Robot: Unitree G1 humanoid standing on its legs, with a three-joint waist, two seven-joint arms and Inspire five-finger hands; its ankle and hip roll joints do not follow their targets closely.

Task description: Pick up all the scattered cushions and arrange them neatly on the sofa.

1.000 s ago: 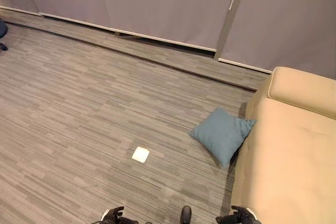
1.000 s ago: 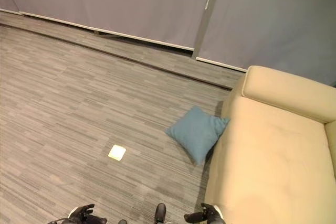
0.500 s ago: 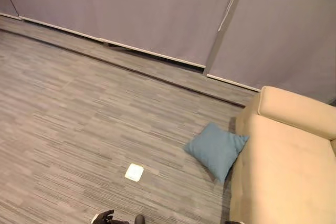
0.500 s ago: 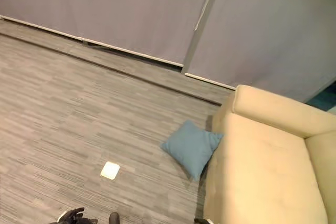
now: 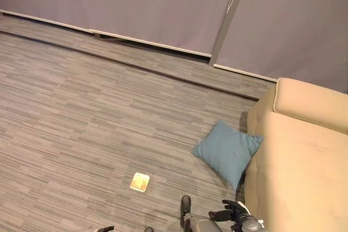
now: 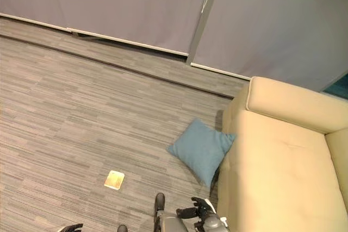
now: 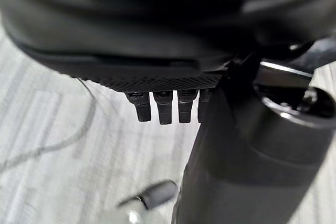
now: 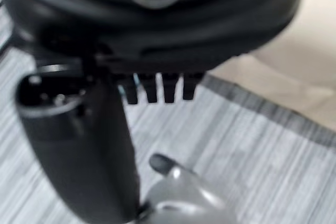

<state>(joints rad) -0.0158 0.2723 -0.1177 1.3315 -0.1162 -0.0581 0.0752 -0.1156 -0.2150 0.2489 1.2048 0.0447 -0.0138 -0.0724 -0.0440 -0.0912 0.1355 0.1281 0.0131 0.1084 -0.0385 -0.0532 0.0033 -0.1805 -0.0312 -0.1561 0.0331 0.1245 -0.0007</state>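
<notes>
In the left eye view a blue cushion [image 5: 227,152] lies on the grey carpet floor [image 5: 81,118], tilted, one corner touching the front edge of the beige sofa [image 5: 304,161], near the sofa's far armrest. A small pale square tile [image 5: 140,181] sits on the floor well apart from the cushion. Grey curtains [image 5: 136,4] hang along the floor's far edge. The right hand [image 5: 231,214] shows at the lower edge, just beside the sofa's front, its fingers spread loosely and holding nothing.

The right eye view gives the same layout (the cushion corner again meets the sofa's front edge), with the left hand [image 6: 70,226] barely showing at the bottom edge.

In the left wrist view the left hand's fingers [image 7: 164,106] hang straight over the carpet, empty.

In the right wrist view the right hand's fingers [image 8: 157,87] point straight down above the floor, the sofa's edge beyond.
</notes>
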